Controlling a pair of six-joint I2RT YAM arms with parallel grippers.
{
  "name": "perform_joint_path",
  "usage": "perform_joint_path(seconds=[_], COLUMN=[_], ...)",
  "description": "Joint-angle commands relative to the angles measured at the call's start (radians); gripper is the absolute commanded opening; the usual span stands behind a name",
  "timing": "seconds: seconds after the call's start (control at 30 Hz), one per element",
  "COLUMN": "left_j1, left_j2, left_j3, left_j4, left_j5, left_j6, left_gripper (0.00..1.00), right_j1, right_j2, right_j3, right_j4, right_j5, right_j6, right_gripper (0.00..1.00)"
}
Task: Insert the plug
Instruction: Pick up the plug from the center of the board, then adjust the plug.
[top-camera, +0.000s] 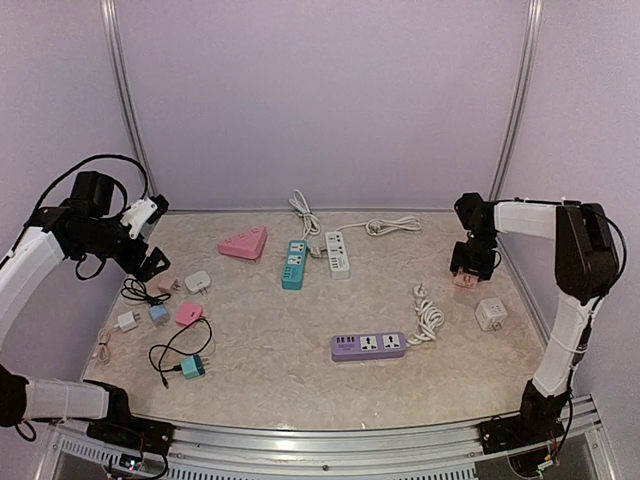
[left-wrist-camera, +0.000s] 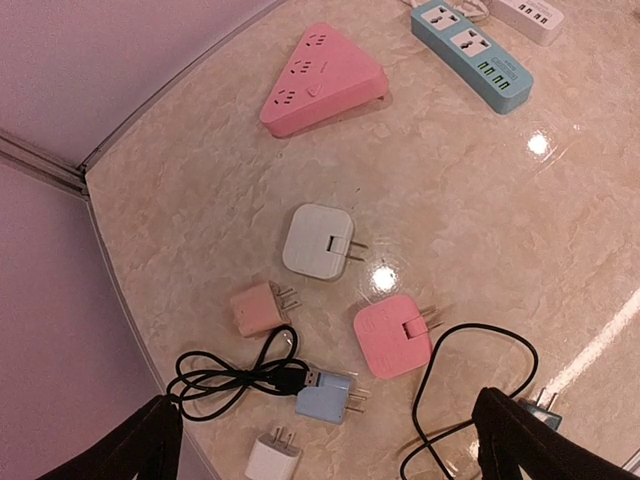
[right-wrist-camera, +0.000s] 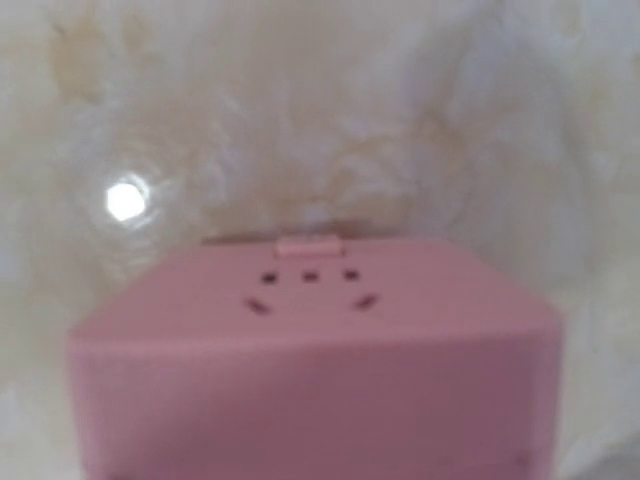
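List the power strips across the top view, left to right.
pink strip → teal strip → white strip → purple strip

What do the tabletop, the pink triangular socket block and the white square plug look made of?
Tabletop: stone-look slab or laminate, glossy, judging by veining and sharp lamp glints. Pink triangular socket block: likely moulded plastic, smooth satin, soft sheen on rounded edges. White square plug: similar plastic, with shiny metal prongs.
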Motion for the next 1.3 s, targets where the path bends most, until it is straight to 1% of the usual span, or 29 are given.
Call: perform_joint_path(seconds=[0.0, 0.1, 0.23, 0.33, 0.43, 0.5, 0.6, 0.67, 0.73, 0.87, 1.03, 1.27], left_j1=[-0.003, -0.004, -0.016, -0.051, -0.117, -0.177, -0.286, -0.359, -0.428, -0.529, -0.597, -0.648], left_j2=[-0.010, -0.003, 0.015, 0.029, 0.051, 0.077, 0.109, 0.137, 0.164, 0.194, 0.230, 0.274], left_j3=[0.047, 0.115, 0.255, 0.371, 0.477, 0.556, 0.666, 0.726, 0.765, 0.780, 0.764, 0.771], left_j4=[-0.039, -0.073, -0.123, -0.133, -0.136, -0.145, -0.173, -0.192, -0.206, -0.213, -0.185, -0.144], left_j5=[0.023, 0.038, 0.089, 0.135, 0.162, 0.167, 0.150, 0.133, 0.112, 0.093, 0.089, 0.096], left_j6=[-0.009, -0.016, -0.052, -0.123, -0.206, -0.247, -0.284, -0.297, -0.306, -0.317, -0.346, -0.373], left_gripper=[0.99, 0.99, 0.99, 0.99, 0.98, 0.98, 0.98, 0.98, 0.99, 0.99, 0.99, 0.99], right_j1=[0.041, 0.150, 0.388, 0.571, 0.737, 0.847, 0.973, 1.017, 1.042, 1.075, 1.100, 1.110], right_j2=[-0.192, -0.356, -0.564, -0.646, -0.643, -0.600, -0.507, -0.441, -0.368, -0.281, -0.210, -0.152], right_j3=[-0.006, -0.022, -0.078, -0.129, -0.147, -0.134, -0.081, -0.029, 0.031, 0.105, 0.174, 0.235], right_j4=[0.078, 0.168, 0.386, 0.574, 0.769, 0.894, 1.044, 1.089, 1.099, 1.131, 1.139, 1.121], right_j5=[0.050, 0.155, 0.319, 0.342, 0.371, 0.402, 0.407, 0.375, 0.355, 0.336, 0.317, 0.317], right_j6=[-0.096, -0.192, -0.325, -0.366, -0.442, -0.542, -0.690, -0.735, -0.759, -0.789, -0.798, -0.784], right_gripper=[0.00, 0.00, 0.00, 0.00, 0.00, 0.00, 0.00, 0.00, 0.00, 0.00, 0.00, 0.00])
